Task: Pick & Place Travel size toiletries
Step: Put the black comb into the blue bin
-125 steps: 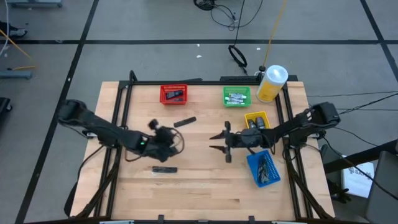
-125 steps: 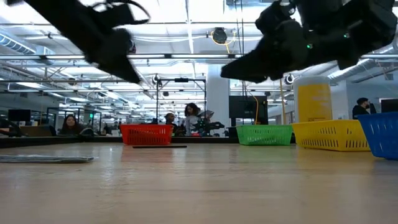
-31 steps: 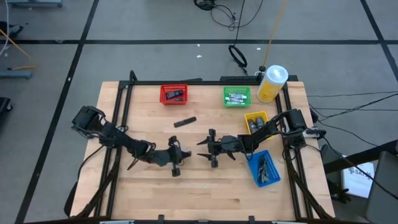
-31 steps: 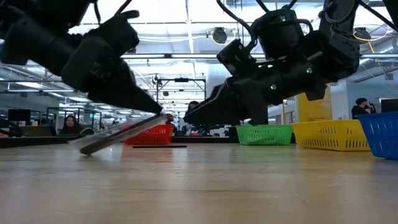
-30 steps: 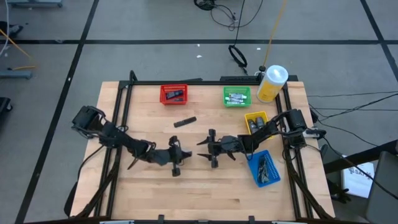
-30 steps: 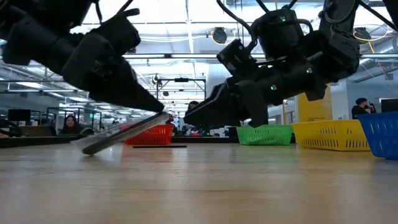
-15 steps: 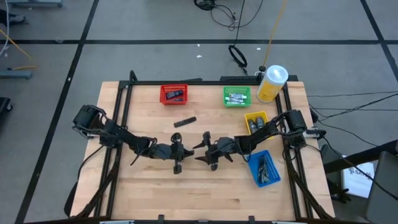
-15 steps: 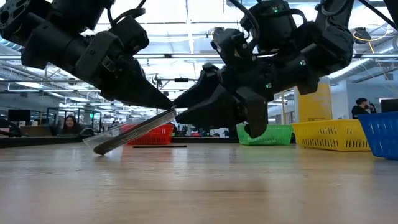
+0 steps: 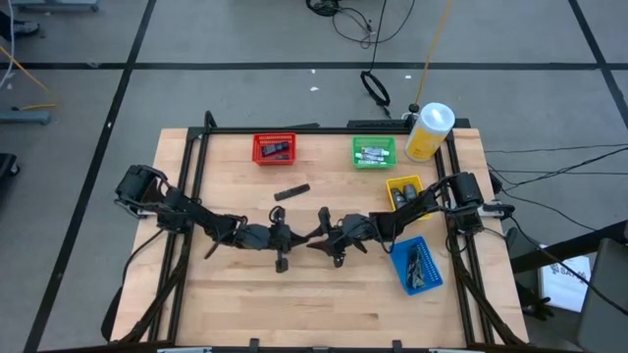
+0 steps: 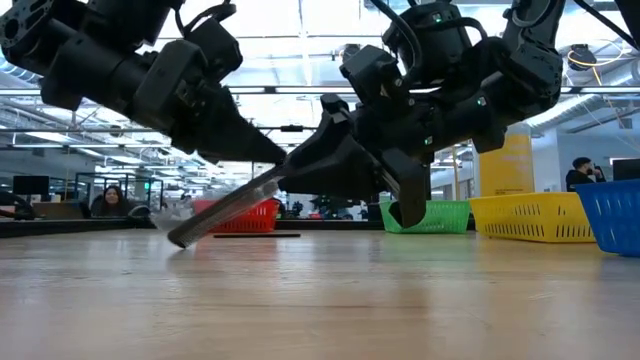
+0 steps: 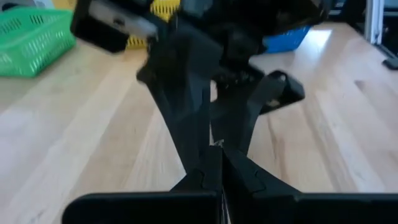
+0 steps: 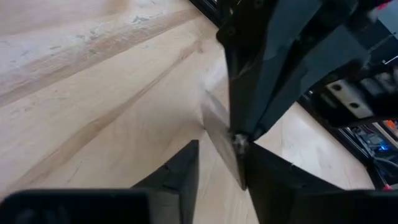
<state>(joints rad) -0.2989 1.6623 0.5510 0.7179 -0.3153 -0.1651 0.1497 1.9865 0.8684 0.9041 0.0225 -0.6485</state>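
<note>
Left tool [image 10: 268,160]: clamped tight on the upper end of a flat silvery sachet [image 10: 222,211], over the middle of the tabletop [image 9: 324,304]; in the high view it sits at [image 9: 290,238], tip to tip with the other arm's tool.
Right tool [image 10: 305,165]: meets the left one head-on at the same upper end of the sachet; its fingers [image 12: 186,168] stand a little apart on either side of the sachet's edge, and whether they press on it cannot be told.
Silvery sachet: slanted, its lower end just above the wood in the low view, its upper end pinched where the two tools meet; its thin edge shows between the right fingers at [image 12: 219,140].
Dark flat strip: lies alone on the tabletop, behind the two tools, between them and the red bin.
Red bin [image 9: 274,149]: at the far edge, left of centre, with a dark item inside.
Green bin [image 9: 374,152]: at the far edge, right of the red one, with pale items inside.
Yellow bin [image 9: 403,188]: on the right side, partly under the right arm.
Blue bin [image 9: 416,265]: nearest of the bins on the right, holding dark items.
Yellow bottle [image 9: 428,132]: white-capped, standing at the far right corner beside the green bin.
Room beyond: people seated far behind the tabletop in the low view.
</note>
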